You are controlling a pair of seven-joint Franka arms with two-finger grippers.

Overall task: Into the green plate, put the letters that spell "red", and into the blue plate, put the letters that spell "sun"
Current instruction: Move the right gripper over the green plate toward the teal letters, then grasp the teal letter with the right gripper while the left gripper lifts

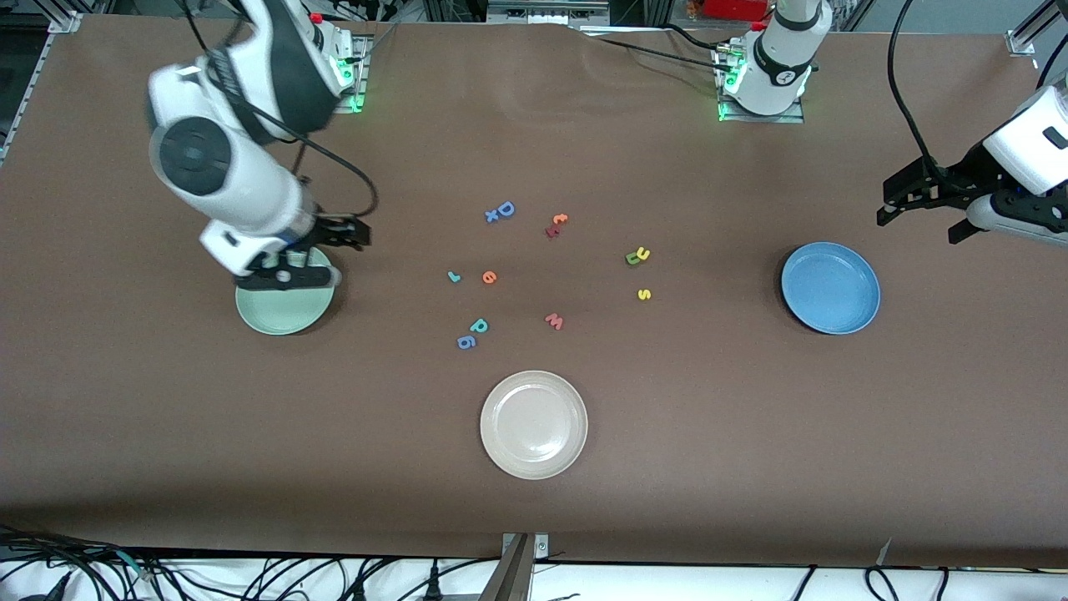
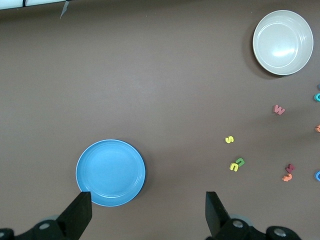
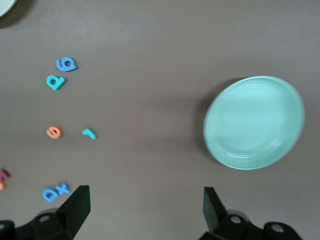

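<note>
- From the front view I get the whole table: the green plate [image 1: 285, 302] at the right arm's end, the blue plate [image 1: 830, 287] at the left arm's end, and the cream plate [image 1: 533, 424] nearest the camera, between them. All three plates hold nothing.
- The letters lie loose mid-table: the teal r [image 1: 454, 276] beside the orange e [image 1: 489, 277], the teal d [image 1: 479, 325] touching the blue 6 [image 1: 466, 341], the dark green n [image 1: 632, 260] against the yellow u [image 1: 642, 253], and the yellow s [image 1: 643, 294] a little nearer the camera. The pink w [image 1: 554, 320], the blue D [image 1: 505, 209] and the orange-and-red pair [image 1: 556, 224] lie among them.
- The right gripper [image 1: 321, 250] hangs over the green plate's rim; the left gripper [image 1: 922, 213] is up over bare table by the blue plate. Only this view shows both arms.
- In the left wrist view I see the left gripper [image 2: 148, 210] with fingers wide apart, holding nothing, and what the other wrist camera misses: the blue plate [image 2: 110, 172], s [image 2: 229, 139], u [image 2: 233, 167] and n [image 2: 241, 161].
- In the right wrist view the right gripper [image 3: 146, 207] also stands wide apart and empty; here the green plate [image 3: 253, 122], r [image 3: 89, 133], e [image 3: 53, 132] and d [image 3: 55, 81] show.
</note>
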